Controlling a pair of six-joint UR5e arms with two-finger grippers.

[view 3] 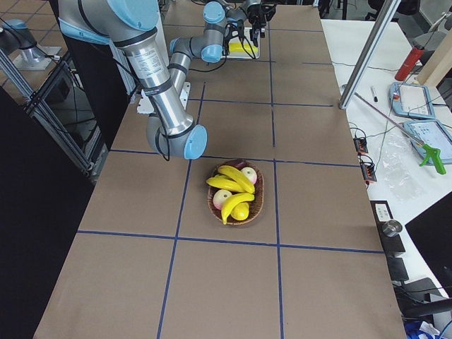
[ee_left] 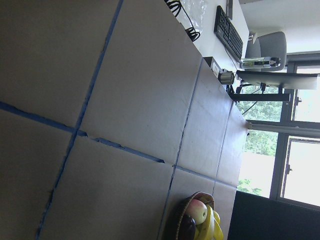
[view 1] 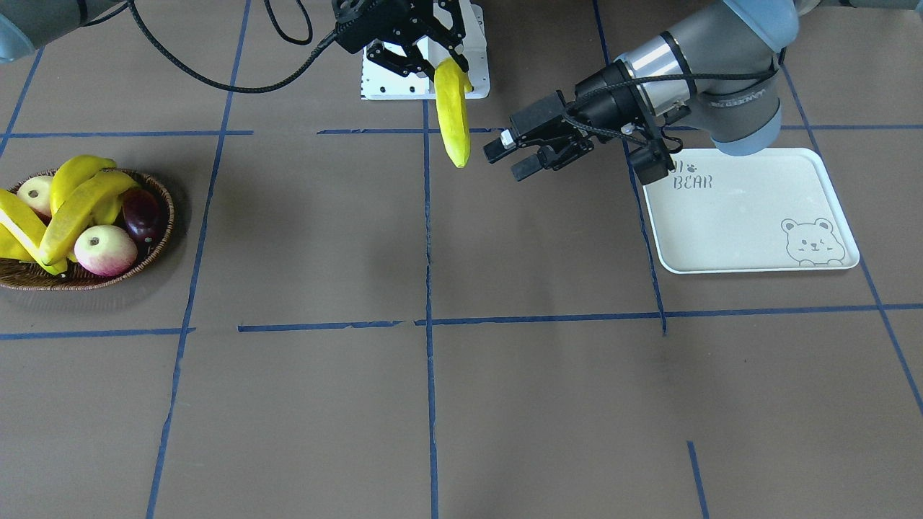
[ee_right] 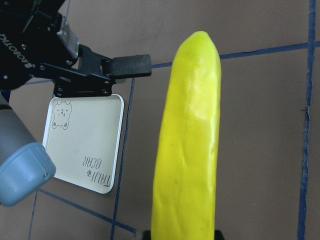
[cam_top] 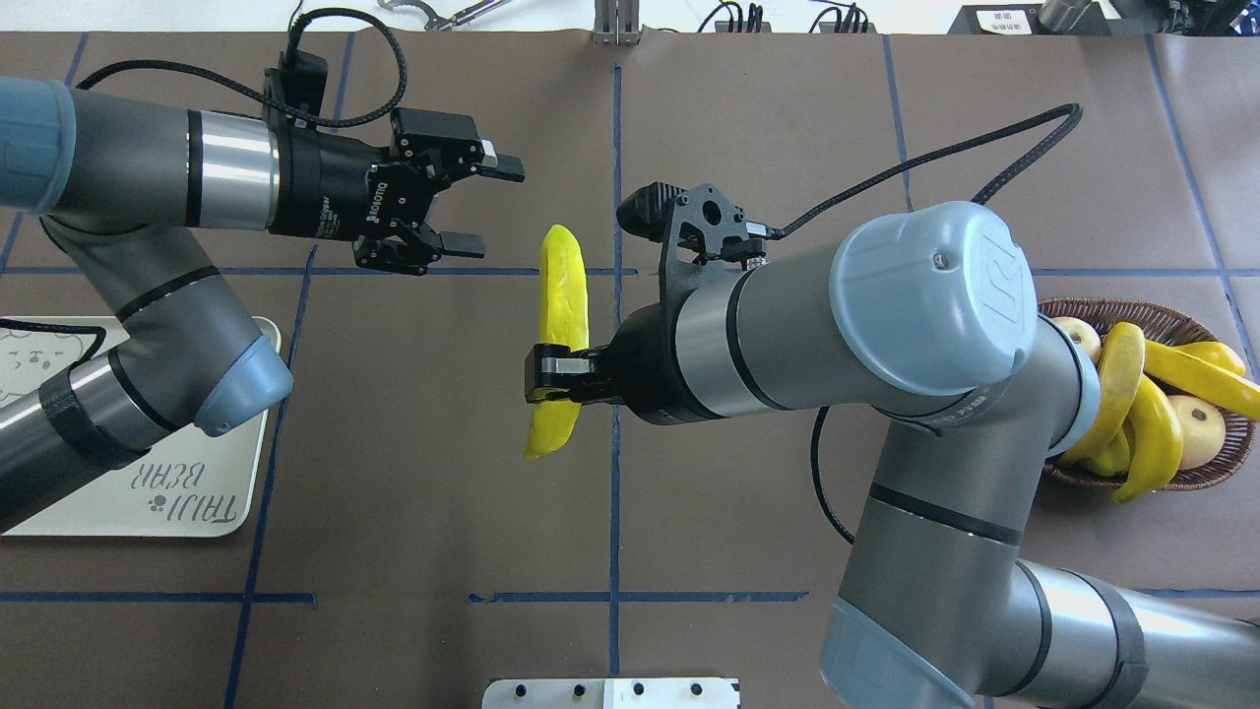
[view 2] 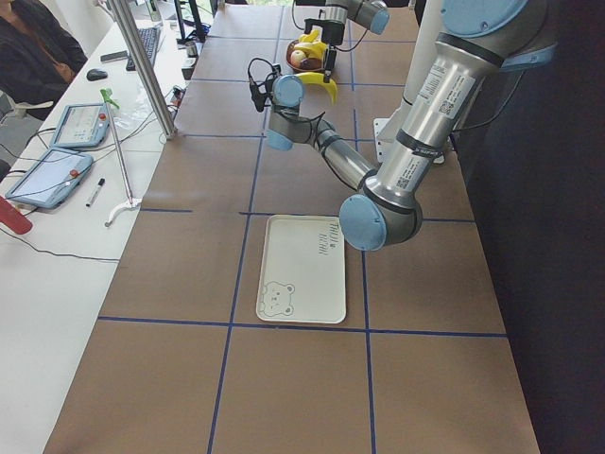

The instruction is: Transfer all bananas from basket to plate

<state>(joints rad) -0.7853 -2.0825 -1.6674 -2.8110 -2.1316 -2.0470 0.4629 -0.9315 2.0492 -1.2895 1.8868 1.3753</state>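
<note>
The right pincer (cam_top: 553, 379) clamps a banana (cam_top: 563, 295) at mid-frame, long axis running up-down in the overhead view. The left pincer (cam_top: 489, 207), jaws wide, hovers up-left of its upper tip, nearer the plate (cam_top: 241, 468) at lower left.

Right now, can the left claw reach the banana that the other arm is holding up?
Probably yes: the left gripper is open, faces the banana, and nothing lies between them.
</note>
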